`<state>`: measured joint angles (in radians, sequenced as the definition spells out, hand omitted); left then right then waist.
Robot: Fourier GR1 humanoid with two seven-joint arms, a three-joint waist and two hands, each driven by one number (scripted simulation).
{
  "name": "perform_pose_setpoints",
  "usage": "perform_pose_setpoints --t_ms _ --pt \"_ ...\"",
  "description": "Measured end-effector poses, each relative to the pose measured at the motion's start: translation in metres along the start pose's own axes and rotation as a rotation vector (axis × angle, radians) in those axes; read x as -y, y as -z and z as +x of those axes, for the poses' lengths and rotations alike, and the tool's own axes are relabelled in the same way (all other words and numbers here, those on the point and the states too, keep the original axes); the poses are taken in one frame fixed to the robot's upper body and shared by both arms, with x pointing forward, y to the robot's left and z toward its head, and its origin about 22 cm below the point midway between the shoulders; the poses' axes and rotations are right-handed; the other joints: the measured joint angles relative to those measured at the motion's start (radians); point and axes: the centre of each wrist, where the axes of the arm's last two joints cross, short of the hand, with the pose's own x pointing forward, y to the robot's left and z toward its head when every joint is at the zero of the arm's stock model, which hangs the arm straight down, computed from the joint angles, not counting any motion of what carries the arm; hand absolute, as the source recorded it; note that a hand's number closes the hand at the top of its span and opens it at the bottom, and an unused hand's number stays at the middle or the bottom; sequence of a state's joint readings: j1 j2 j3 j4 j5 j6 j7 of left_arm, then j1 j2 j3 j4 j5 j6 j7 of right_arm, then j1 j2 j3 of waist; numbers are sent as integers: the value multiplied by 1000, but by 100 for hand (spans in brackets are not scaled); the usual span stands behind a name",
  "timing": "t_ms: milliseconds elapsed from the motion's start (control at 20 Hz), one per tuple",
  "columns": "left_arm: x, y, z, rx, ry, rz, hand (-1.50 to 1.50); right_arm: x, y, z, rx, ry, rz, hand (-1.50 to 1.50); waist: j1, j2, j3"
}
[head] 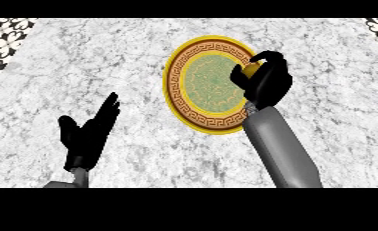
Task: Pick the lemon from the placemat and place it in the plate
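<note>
Head view: your right hand (267, 81) sits right of centre, over the right rim of the plate (193, 112). Its fingers and thumb curl round the lemon (253, 69), of which only a yellow patch shows. The grey forearm rises from the lower right edge. Your left hand (87, 136) rests at lower left, fingers straight and pointing up, holding nothing. The plate carries a key-pattern band; no writing is legible.
</note>
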<state>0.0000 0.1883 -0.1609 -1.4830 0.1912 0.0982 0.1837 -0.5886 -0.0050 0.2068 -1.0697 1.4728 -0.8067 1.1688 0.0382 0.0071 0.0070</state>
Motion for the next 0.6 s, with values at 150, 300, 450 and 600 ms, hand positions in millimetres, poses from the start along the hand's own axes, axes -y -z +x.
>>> perform_pose_setpoints --t_ms 150,300,450,600 --pt "0 2 2 -7 -3 0 0 -12 5 -4 -85 11 91 -150 2 2 1" --pt "2 2 0 -6 -2 6 0 -24 1 -13 -107 57 149 -150 0 0 1" --pt "3 3 0 -2 -2 11 0 -28 4 -12 -94 129 168 -150 -3 -1 2" --pt "2 1 1 -6 -4 7 0 -27 3 -13 -53 224 131 -150 -4 -1 1"
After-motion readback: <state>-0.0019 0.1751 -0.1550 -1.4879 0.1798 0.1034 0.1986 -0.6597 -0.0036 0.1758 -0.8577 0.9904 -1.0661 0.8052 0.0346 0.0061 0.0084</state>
